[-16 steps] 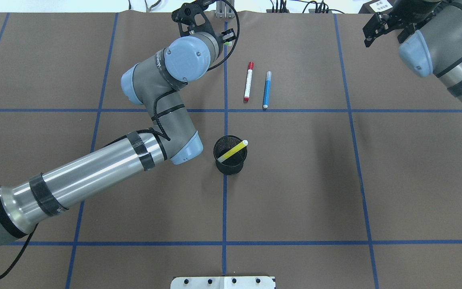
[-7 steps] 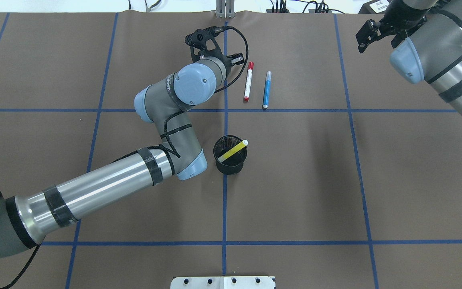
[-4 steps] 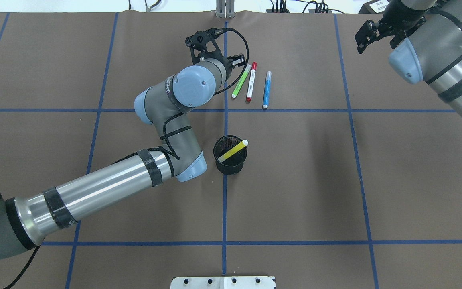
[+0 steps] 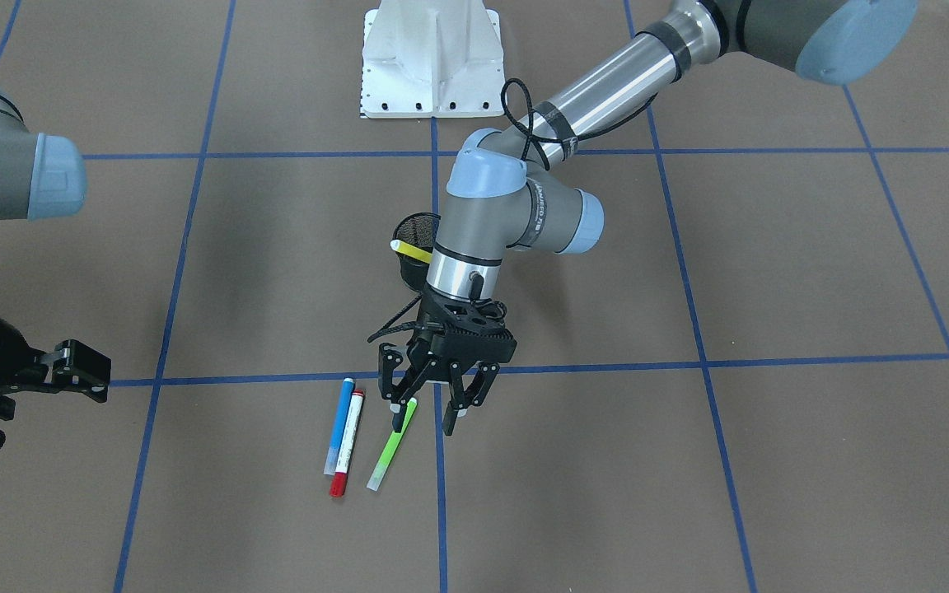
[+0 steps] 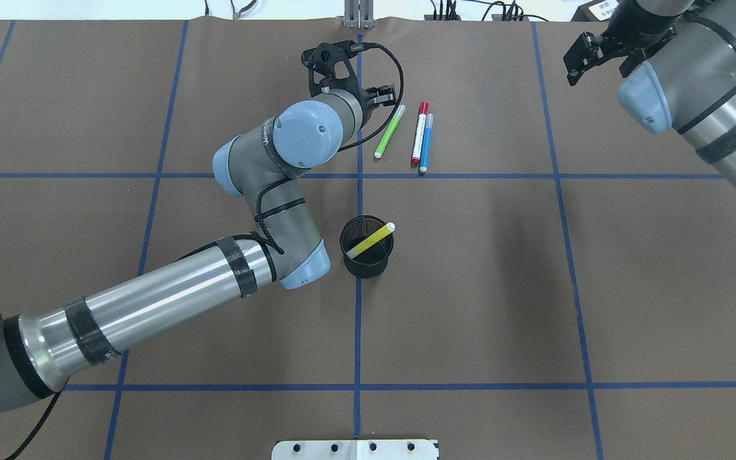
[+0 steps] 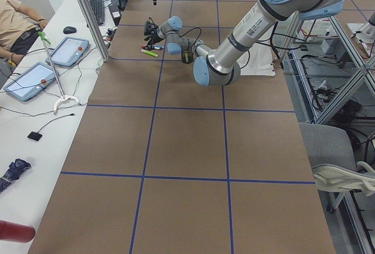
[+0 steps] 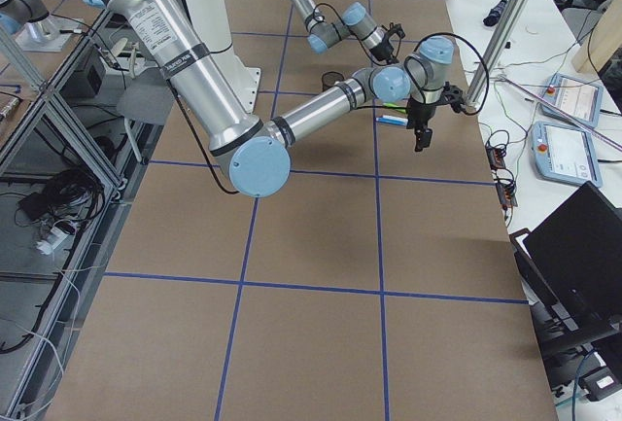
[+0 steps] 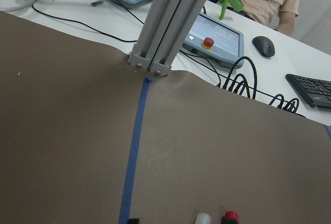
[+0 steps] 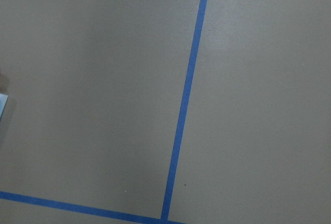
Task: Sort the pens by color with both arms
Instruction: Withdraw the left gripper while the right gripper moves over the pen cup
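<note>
The green pen (image 5: 390,131) lies on the brown table, left of the white-barrelled red pen (image 5: 419,134) and the blue pen (image 5: 427,144), which lie side by side and touch. The yellow pen (image 5: 371,239) leans inside the black mesh cup (image 5: 367,262). My left gripper (image 4: 425,416) is open and empty well above the table. The left wrist view shows a pale cap (image 8: 202,218) and a red cap (image 8: 230,216) at its bottom edge. My right gripper (image 5: 601,54) is open and empty at the far right.
A white pedestal base (image 4: 429,58) stands at the robot's side of the table. An aluminium post (image 8: 170,22) stands at the table's far edge, with tablets, cables and a seated person beyond it. Blue tape lines (image 5: 358,319) grid the table.
The left arm brought the green pen to the row and let it go onto the table. The red pen shifted right, up against the blue pen. The right gripper drifted slightly left.
</note>
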Tool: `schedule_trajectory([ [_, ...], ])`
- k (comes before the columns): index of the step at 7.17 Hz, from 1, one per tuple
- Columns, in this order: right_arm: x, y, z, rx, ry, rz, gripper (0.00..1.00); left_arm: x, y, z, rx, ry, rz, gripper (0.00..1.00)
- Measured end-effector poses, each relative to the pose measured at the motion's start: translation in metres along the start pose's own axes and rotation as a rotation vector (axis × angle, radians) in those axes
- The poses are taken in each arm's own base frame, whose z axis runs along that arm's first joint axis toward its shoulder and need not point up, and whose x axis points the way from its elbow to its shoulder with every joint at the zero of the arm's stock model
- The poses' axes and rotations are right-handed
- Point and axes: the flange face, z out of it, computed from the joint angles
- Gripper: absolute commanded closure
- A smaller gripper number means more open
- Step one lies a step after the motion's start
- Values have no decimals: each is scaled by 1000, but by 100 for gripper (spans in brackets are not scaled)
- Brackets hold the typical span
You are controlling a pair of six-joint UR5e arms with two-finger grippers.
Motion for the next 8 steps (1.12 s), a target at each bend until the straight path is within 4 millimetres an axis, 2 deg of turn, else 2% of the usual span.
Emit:
schedule_trajectory([
  [2,-2,-1,-1,2,-2,2,1,15,-8,-16,-47,-12,33,1],
  [3,-6,-2,-3,5,-5,7,1,24,-11,-29,-93,-36,42,1],
  [4,-14,-4,-7,11,-11,20,1,24,-12,-47,-156,-59,47,1],
  [6,-44,-1,-17,26,-37,55,1,5,-15,-88,-286,-88,52,1],
  [8,-79,13,-27,40,-71,97,1,-15,-41,-134,-417,-127,100,1],
])
